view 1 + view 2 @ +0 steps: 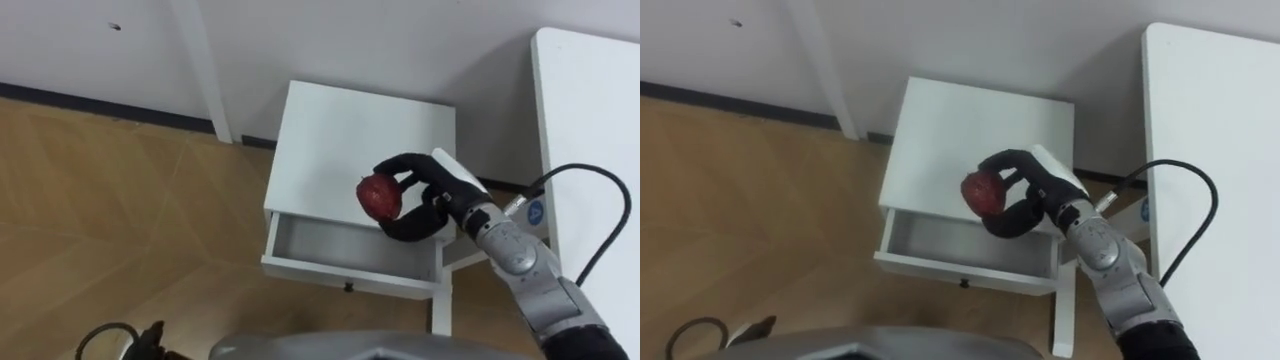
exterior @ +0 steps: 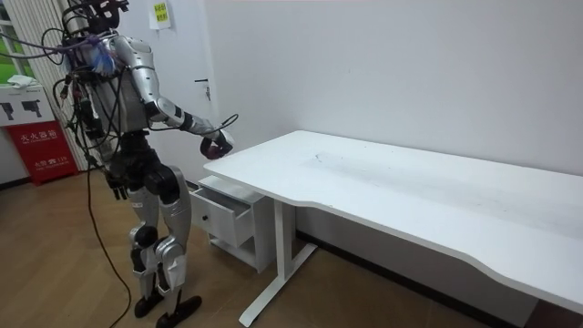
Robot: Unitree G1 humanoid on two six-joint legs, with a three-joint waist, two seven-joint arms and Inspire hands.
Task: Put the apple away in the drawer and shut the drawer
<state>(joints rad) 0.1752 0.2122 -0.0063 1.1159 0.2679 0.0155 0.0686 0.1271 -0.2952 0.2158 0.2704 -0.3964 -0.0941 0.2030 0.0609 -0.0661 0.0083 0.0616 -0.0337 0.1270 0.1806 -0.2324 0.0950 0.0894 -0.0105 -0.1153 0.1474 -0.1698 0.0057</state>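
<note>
A plain office-like test room is seen here. A long white surface [image 2: 410, 196] on a white frame is set against a bare white wall [image 2: 410, 64]. A small white drawer cabinet [image 1: 360, 130] is tucked in just beside it. Wood-pattern flooring [image 1: 110, 210] is laid throughout, and a red box [image 2: 41, 146] with printed panels is stood in the far corner.

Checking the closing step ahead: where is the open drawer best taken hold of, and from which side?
At the small dark knob in the middle of the drawer front, coming from the robot's side: the drawer stands pulled out toward the robot, with its front facing it. The right hand is curled round the apple.
</note>
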